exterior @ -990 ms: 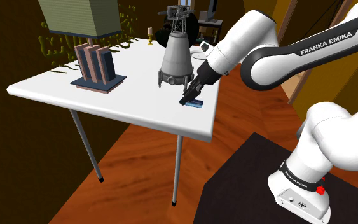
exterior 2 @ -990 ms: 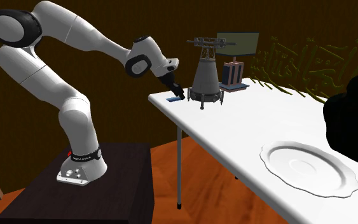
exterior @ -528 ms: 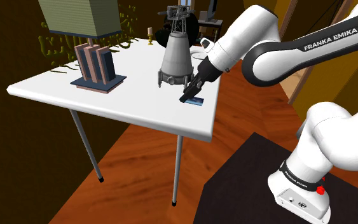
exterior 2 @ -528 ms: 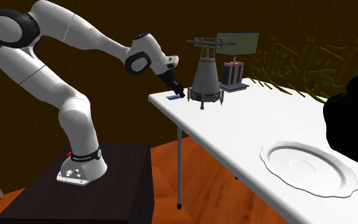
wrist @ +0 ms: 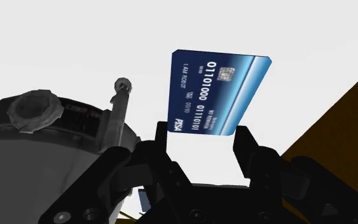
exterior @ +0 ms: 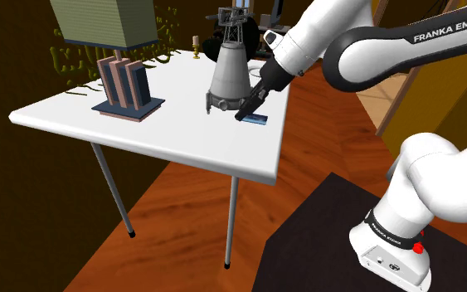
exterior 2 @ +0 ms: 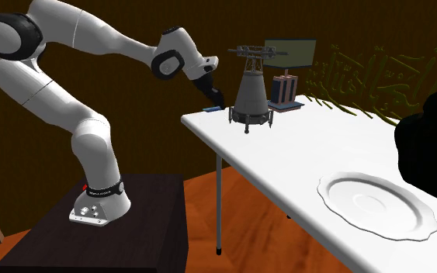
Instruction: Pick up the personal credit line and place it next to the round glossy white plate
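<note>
Credit card (wrist: 215, 92), blue, is clamped in the tool (wrist: 203, 133) above one counter (exterior 2: 325, 147) end; the white plate (exterior 2: 329, 190) lies well apart, toward the other.

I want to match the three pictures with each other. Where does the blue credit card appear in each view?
Shoulder view: the blue credit card is at the gripper tip, right of the grey cone-shaped model.
Second exterior view: the card is just below the gripper, left of the model.
Wrist view: the card is clasped between the gripper's fingers, with the model beside it.
Shared landmark: the grey cone-shaped model.
</note>
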### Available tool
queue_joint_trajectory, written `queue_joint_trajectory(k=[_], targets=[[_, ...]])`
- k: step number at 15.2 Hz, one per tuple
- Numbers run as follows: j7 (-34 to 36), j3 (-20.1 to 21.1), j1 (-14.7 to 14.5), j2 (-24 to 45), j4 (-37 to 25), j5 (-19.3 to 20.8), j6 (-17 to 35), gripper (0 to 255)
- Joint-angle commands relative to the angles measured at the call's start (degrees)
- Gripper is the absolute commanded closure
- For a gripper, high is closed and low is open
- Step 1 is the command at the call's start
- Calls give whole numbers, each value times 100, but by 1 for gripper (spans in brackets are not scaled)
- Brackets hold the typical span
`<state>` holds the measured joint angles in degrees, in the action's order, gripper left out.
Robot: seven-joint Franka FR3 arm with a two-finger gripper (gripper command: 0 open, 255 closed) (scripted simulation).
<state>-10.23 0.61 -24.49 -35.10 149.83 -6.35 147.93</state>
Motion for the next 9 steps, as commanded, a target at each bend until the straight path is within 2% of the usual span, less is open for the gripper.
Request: queue_joint_trajectory(k=[1, 6, 9], targets=[[16, 3, 15, -60, -123, 17, -186, 255], [50, 9, 37, -133, -404, 47, -539, 255], [-443, -442, 72, 68, -567, 34, -532, 255]])
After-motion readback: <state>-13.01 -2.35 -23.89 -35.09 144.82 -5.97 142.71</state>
